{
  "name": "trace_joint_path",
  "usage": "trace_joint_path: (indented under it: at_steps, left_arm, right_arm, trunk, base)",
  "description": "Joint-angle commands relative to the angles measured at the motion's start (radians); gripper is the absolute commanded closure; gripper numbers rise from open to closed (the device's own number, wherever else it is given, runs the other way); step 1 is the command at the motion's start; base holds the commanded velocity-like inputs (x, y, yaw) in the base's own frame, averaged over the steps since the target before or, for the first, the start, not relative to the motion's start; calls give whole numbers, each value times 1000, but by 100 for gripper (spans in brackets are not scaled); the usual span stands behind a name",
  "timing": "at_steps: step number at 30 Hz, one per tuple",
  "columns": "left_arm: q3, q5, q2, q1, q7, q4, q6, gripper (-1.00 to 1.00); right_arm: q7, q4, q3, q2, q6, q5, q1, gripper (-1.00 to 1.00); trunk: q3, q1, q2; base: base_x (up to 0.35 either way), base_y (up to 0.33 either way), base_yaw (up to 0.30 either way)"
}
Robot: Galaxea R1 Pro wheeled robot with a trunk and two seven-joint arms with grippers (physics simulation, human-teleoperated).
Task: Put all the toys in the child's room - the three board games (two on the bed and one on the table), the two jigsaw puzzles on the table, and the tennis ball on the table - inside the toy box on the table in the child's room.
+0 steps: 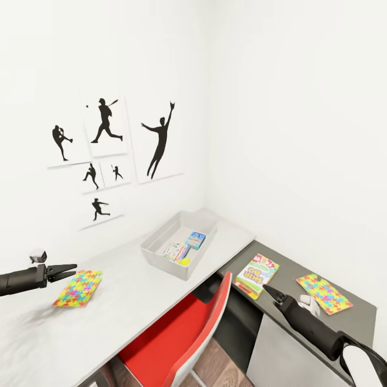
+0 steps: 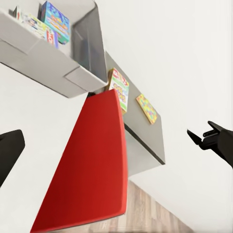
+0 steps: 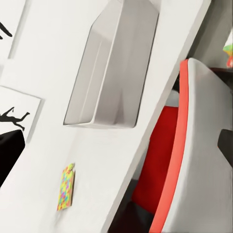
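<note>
**Two games and the ball in the bin, three flat things out on the worktop**

So here's where we're at. We're facing the corner of the worktop [image 1: 134, 290], with the baseball silhouette prints [image 1: 107, 156] on the wall behind it. The grey toy box [image 1: 161, 255] sits on the light-grey top, close to the back wall and clearly short of the edge where the top drops to the lower dark wing [image 1: 301, 269]. Inside it we can see two board games, one with blue print [image 1: 195, 239] and one paler [image 1: 176, 251], plus the tennis ball [image 1: 185, 262] tucked by the front wall.

The SKIP-BO box [image 1: 257, 275] lies flat on the dark wing near its front edge. One jigsaw puzzle [image 1: 323, 293] lies further along that wing, well apart from the box. The other jigsaw puzzle [image 1: 78, 288] is on the light-grey top, well apart from the bin.

Our left claw [image 1: 69, 270] hangs just beside that puzzle, jaws wide open, holding nothing. Our right claw [image 1: 267, 291] hovers by the near corner of the SKIP-BO box; its jaws are open, and nothing's in it. A red chair [image 1: 188, 333] is pushed in under the front edge.
</note>
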Motion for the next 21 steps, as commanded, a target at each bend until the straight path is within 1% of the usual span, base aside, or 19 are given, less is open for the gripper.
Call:
trace_joint_path:
  at_steps: [1, 9, 11, 13, 16, 21]
  left_arm:
    - [0, 0, 0, 0, -4, -2, 11, -100]
    - [0, -4, 1, 0, -4, -5, 11, -100]
    - [0, -5, 1, 0, -4, -5, 12, -100]
    - [0, -5, 6, 0, -4, -5, 13, -100]
    - [-5, -3, 21, 0, -4, -7, 13, -100]
    - [-10, -3, 32, 0, -4, -8, 13, -100]
  right_arm:
    - [5, 1, -2, 0, 6, 3, -1, -100]
    - [6, 4, -2, -1, 6, 2, -1, -100]
    - [5, 4, -2, -1, 6, 2, -1, -100]
    - [5, 4, -2, -1, 5, 2, -1, -100]
    - [4, 4, -2, 0, 4, 2, -1, -100]
    - [2, 4, -1, 3, 4, 3, -1, -100]
  trunk:
    - [-2, 1, -2]
    - [3, 1, -2]
    - [3, 1, -2]
    - [4, 1, -2]
    - [4, 1, -2]
    - [3, 1, -2]
  base:
    - [-18, 0, -259]
    - [-4, 0, -259]
    - [-1, 0, -172]
    - [0, 0, -88]
    - [0, 0, -39]
    - [0, 0, -39]
